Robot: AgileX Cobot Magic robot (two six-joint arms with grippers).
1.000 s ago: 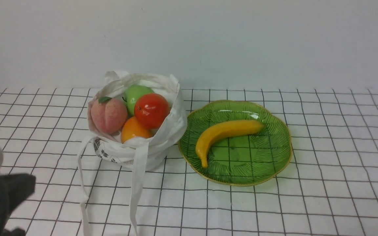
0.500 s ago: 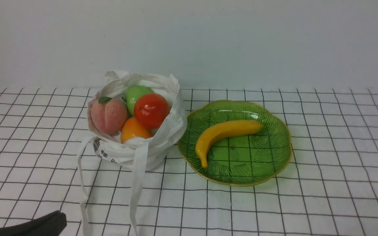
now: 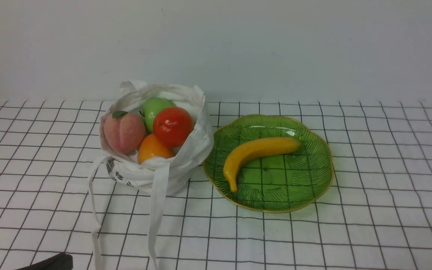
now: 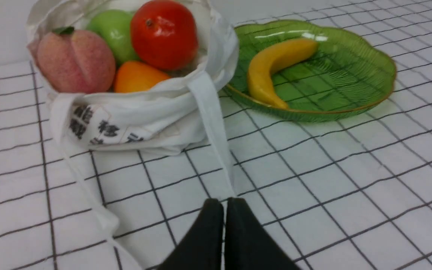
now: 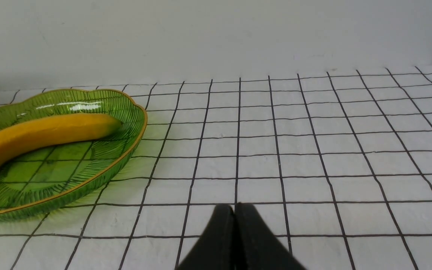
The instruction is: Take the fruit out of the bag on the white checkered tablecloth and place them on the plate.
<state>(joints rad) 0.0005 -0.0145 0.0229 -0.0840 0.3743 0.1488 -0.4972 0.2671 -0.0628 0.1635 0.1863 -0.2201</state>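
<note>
The left end effector (image 4: 224, 210), fingers pressed together (as are the right's (image 5: 234, 215)), is sitting nearer the bag (image 3: 156, 168), straight ahead beyond its strap (image 4: 212, 127).

Your left gripper (image 4: 224, 204) sits pinched together over the tablecloth (image 4: 313, 180), with the bag (image 4: 144, 112) of peach (image 4: 75, 62), apples and orange beyond, beside the plate (image 4: 351, 75) holding the banana (image 4: 272, 65).
</note>
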